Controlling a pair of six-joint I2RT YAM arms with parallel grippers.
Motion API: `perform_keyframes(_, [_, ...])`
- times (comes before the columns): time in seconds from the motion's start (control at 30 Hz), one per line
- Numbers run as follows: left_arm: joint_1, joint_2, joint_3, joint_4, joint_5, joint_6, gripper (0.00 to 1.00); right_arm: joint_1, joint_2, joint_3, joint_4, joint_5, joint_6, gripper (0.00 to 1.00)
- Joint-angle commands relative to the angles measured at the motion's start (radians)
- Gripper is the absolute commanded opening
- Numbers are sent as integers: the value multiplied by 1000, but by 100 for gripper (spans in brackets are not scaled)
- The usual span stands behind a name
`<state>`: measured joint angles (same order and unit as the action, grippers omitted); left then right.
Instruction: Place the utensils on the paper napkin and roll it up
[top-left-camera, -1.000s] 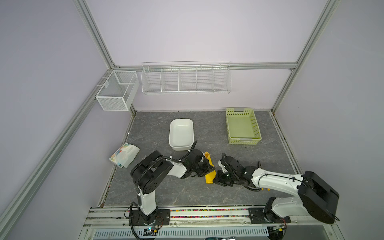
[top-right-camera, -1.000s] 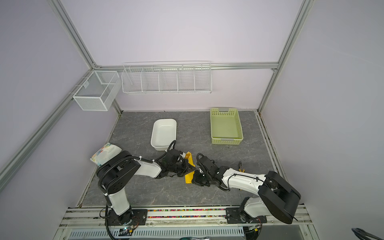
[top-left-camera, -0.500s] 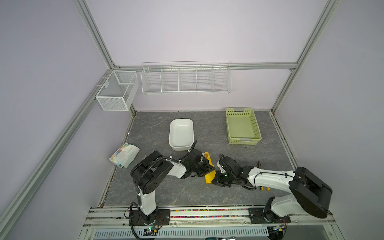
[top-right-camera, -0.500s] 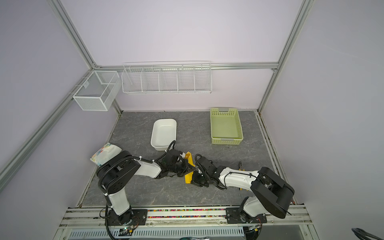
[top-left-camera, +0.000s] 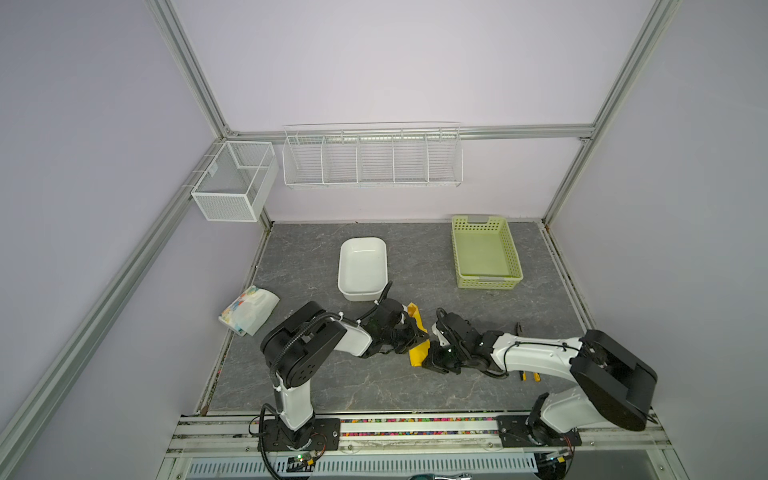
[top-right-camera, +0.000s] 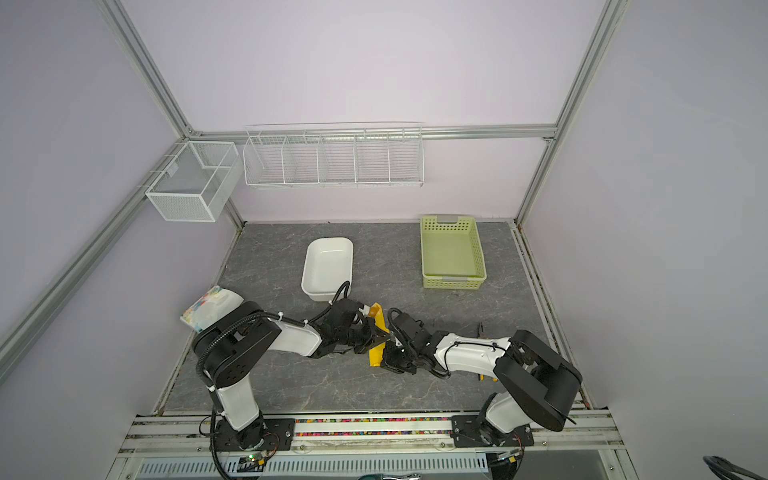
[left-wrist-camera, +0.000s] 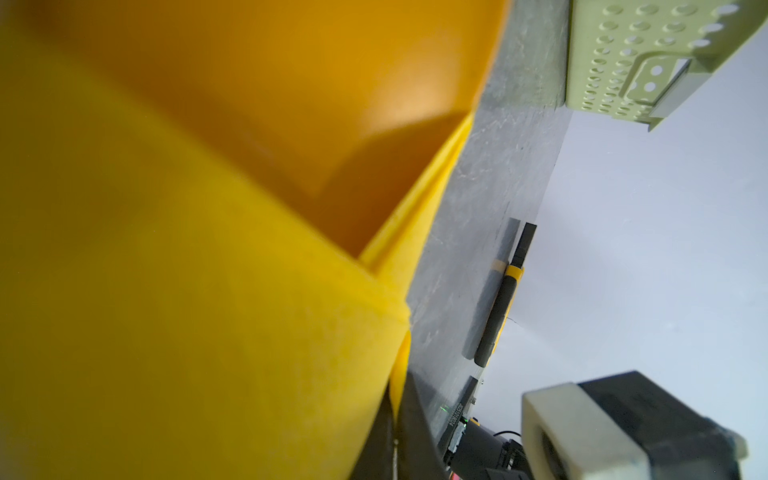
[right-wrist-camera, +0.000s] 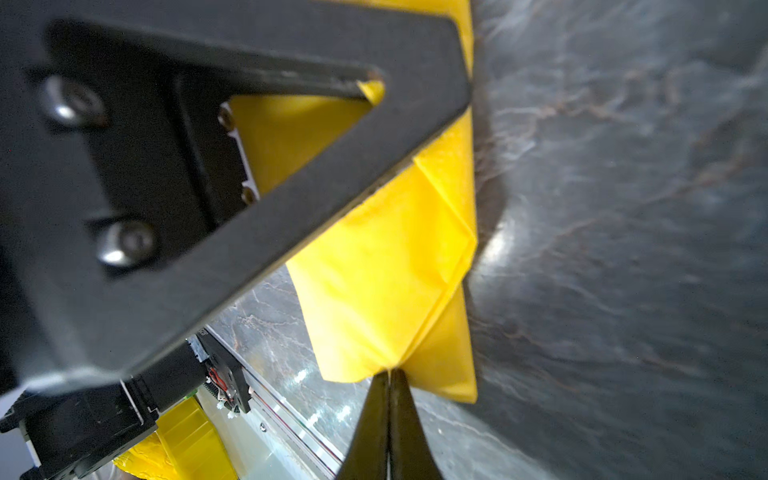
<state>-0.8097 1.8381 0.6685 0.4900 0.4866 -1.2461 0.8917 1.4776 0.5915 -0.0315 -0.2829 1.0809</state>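
Right wrist view shows my right hand (right-wrist-camera: 388, 388) closed, its tips pinching a crease at the near end of the paper napkin (right-wrist-camera: 386, 270). The napkin is already folded into a narrow bundle and lies on the tabletop (top-left-camera: 374, 386) near the front middle, between my two hands. My left hand (top-left-camera: 409, 334) is closed too and pressed against the bundle's left side; I cannot tell whether it grips paper. No utensils poke out at the far end, but rolling looks well along. I judge only tightening and finishing the roll are left.

The pliers (left-wrist-camera: 496, 316) lie to the right by my right arm. A white tub (top-left-camera: 362, 270) sits just beyond, a printed packet (top-left-camera: 249, 309) to the left and a green basket (top-left-camera: 486, 253) far right. Nothing blocks the roll, though my hands crowd each other.
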Motion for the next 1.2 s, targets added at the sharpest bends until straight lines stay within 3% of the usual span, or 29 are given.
perform_keyframes(0.0, [9,-2,-21,-19,-34,-18,0,-4,12,10,-3,-5,31,7])
perform_keyframes(0.63, [18,-19,-41,-9,-54,-27,0,-4,-29,-59,102,22,132,7])
perform_keyframes(1.17, [18,-17,-47,5,-53,-35,0,-8,-29,-43,128,14,143,7])
